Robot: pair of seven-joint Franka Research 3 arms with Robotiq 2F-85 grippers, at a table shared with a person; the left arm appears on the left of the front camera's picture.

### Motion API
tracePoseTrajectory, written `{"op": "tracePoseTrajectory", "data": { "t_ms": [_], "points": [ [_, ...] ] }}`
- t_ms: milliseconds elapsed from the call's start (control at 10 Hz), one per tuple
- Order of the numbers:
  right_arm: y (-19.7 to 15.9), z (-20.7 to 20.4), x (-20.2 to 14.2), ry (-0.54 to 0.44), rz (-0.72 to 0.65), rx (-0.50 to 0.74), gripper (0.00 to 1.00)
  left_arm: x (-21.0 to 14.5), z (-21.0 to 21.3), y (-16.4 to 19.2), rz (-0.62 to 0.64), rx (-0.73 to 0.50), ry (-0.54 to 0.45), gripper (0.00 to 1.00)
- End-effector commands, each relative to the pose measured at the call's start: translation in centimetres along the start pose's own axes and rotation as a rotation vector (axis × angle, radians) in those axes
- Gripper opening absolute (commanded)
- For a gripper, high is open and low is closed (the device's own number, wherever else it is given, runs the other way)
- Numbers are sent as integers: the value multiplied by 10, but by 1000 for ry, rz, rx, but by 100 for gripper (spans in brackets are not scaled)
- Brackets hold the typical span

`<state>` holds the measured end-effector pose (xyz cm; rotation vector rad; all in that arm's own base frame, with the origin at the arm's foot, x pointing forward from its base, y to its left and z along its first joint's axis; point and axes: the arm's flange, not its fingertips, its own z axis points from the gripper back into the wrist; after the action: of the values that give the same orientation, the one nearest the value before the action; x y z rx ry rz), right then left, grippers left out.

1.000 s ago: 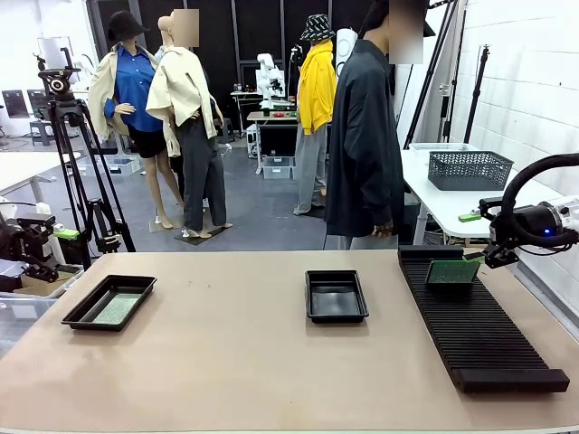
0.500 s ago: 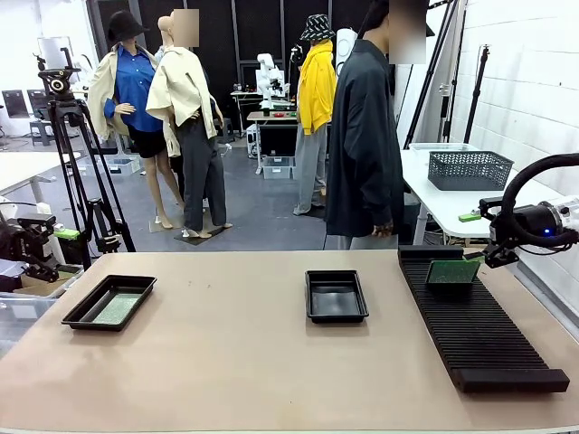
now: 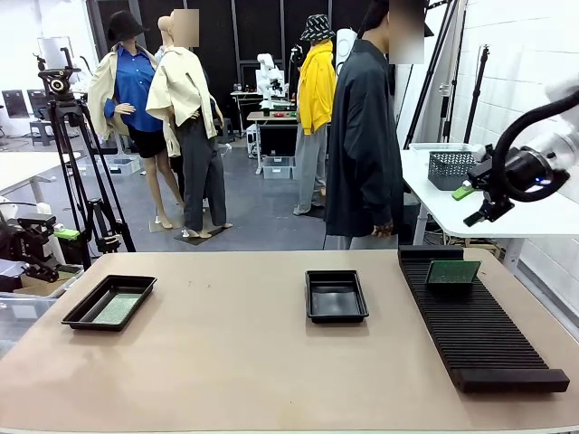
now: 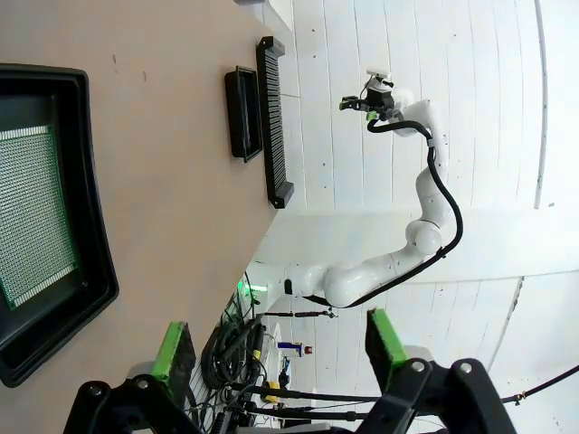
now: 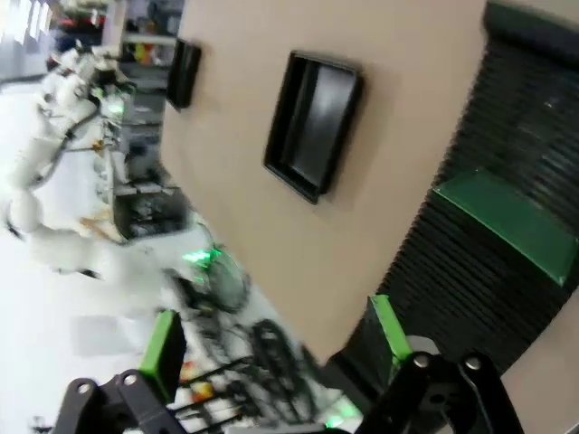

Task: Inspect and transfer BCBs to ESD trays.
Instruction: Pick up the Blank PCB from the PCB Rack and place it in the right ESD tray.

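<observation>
left gripper (image 4: pixel 280 348): I see black metal with bright green pads
right gripper (image 3: pixel 470 206): same black and green, on a white arm (image 4: pixel 362 276)
first tray (image 4: pixel 90 208), just beside my left gripper: black
first board (image 4: pixel 32 217), inside it: green, covered in a fine grid of pale dots
second tray (image 3: pixel 336 296), out ahead of my right gripper: glossy black
rack (image 3: pixel 475 334), in front of my right gripper: black, closely ribbed
second board (image 3: pixel 452 271), on that rack: green
table (image 3: pixel 226 362): plain tan

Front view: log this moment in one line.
left tray: flat board | middle tray: empty | rack: standing board | right fingers: open | left fingers: open
</observation>
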<state>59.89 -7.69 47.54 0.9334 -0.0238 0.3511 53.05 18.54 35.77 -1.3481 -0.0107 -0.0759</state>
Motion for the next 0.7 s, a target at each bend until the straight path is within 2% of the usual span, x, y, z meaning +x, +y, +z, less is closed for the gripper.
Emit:
{"op": "tracePoseTrajectory", "data": {
  "t_ms": [0,200,300,600],
  "points": [
    [-9,-15,30,87,272,-141,100,-1,0,-2,-1,2,5,100],
    [3,-33,29,234,600,-335,100,-1,0,-2,-1,2,5,100],
    [7,-44,28,296,714,-402,100,-1,0,-2,-1,2,5,100],
    [4,-71,18,338,955,-625,100,-1,0,-2,-1,2,5,100]
  ]
}}
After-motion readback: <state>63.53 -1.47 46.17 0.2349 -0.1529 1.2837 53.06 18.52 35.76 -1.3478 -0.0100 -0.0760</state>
